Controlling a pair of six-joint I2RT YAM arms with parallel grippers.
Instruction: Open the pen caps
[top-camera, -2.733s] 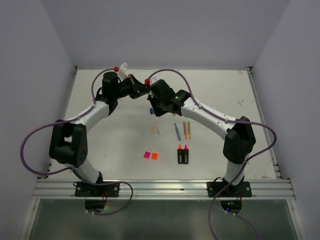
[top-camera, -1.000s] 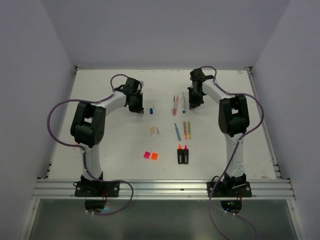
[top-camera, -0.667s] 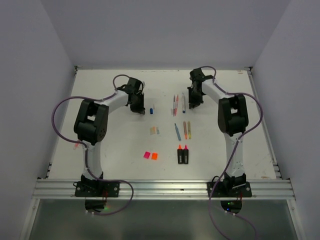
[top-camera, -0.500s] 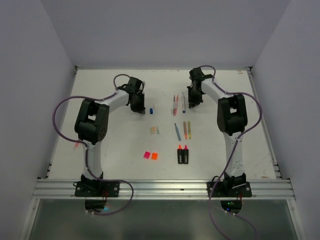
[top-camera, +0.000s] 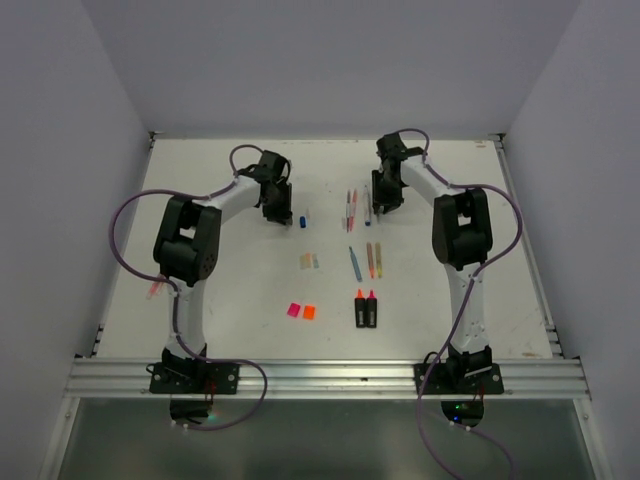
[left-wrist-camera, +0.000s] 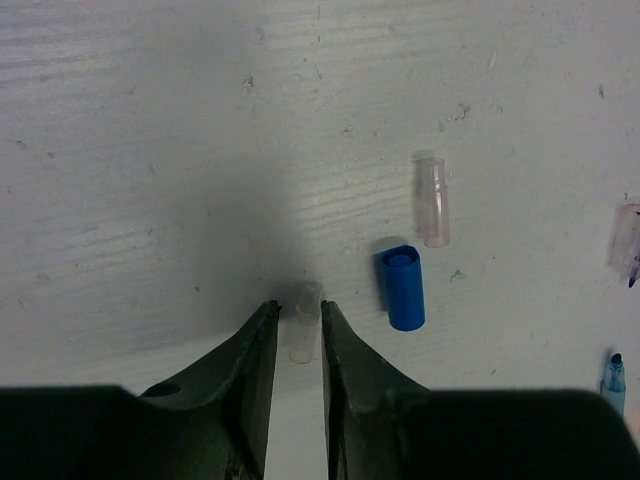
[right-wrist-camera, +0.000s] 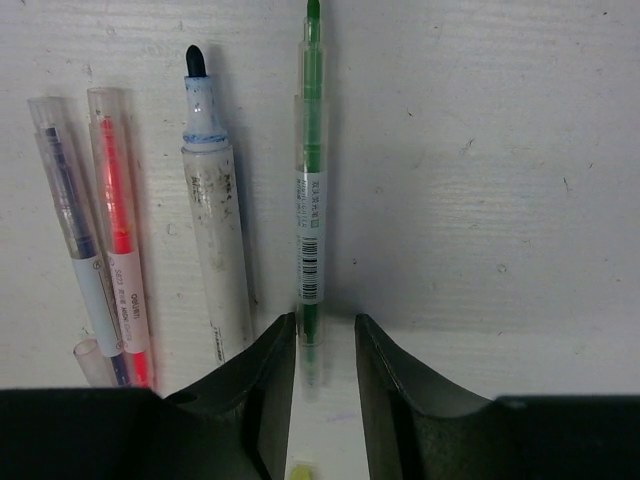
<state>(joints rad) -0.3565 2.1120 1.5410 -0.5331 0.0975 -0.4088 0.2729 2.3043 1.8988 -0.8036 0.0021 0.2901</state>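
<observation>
The clear cap (left-wrist-camera: 302, 335) lies inside the released left end effector (left-wrist-camera: 298, 306) (blue cap (left-wrist-camera: 403, 288) just beside), while the right end effector (right-wrist-camera: 323, 320), also released, straddles a green pen (right-wrist-camera: 311, 200).

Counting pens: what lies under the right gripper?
The rear end of the green pen lies between the open fingers of the right gripper; its body covers anything further back.

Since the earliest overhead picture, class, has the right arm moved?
Yes. The right arm swung right: its jaws were left of the black highlighters then, now right of them, around the green pen.
</observation>
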